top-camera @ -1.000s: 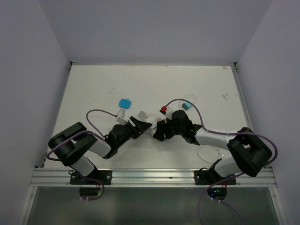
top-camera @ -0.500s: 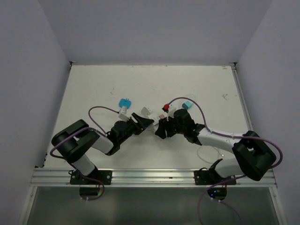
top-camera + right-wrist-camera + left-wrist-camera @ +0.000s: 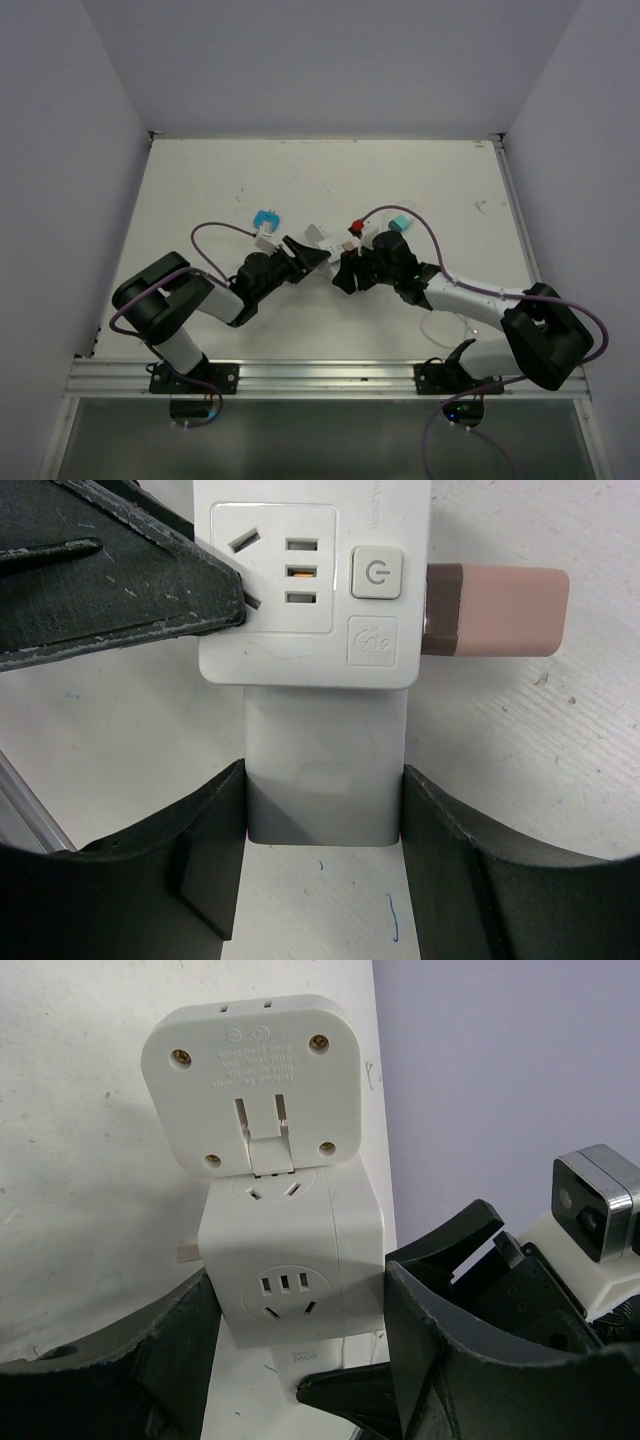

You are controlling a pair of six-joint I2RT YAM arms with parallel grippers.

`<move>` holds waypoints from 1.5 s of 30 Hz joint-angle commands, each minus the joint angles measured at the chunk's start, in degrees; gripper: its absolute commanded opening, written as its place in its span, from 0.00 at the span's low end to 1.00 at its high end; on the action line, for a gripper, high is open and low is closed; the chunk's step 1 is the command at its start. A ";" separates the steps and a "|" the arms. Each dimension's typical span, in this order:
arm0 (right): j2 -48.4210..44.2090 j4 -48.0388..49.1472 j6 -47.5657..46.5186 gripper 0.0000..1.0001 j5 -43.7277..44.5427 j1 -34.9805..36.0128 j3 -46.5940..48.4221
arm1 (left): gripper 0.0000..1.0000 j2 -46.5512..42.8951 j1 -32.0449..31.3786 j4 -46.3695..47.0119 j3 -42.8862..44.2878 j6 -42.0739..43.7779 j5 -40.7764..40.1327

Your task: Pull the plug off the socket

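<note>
The left gripper is clamped on the socket. Its jaws press the cube's two opposite sides and stand at a middling width set by the block. The socket sits just ahead of the palm, with an outlet face and its slot holes turned up toward the wrist camera. Beyond the fingertips, a flat white adapter with four screws and folded prongs stands against the socket's far end. Close by on this gripper's right is the right arm's camera housing.

The right gripper grips the plug, a plain white block held snugly between its jaws. The plug's far end butts against the socket just below the face with the outlets and the power button. It looks seated there, though the joint itself cannot be seen. A pink stub juts from the socket to this gripper's right. One black finger of the left gripper overlaps the socket's face ahead and to the left. The white table lies beneath.
</note>
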 commanded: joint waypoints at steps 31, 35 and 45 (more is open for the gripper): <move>-13.88 -20.71 1.73 0.00 -4.23 1.26 -2.87 | 0.00 -4.93 9.23 3.39 2.29 5.74 -16.96; -16.60 -23.07 2.70 0.00 6.56 1.00 -1.30 | 0.00 -7.31 9.23 2.77 0.27 6.00 -13.45; -16.62 -28.71 4.98 0.00 21.88 -16.30 3.89 | 0.00 -13.63 9.31 0.84 -5.79 11.80 2.62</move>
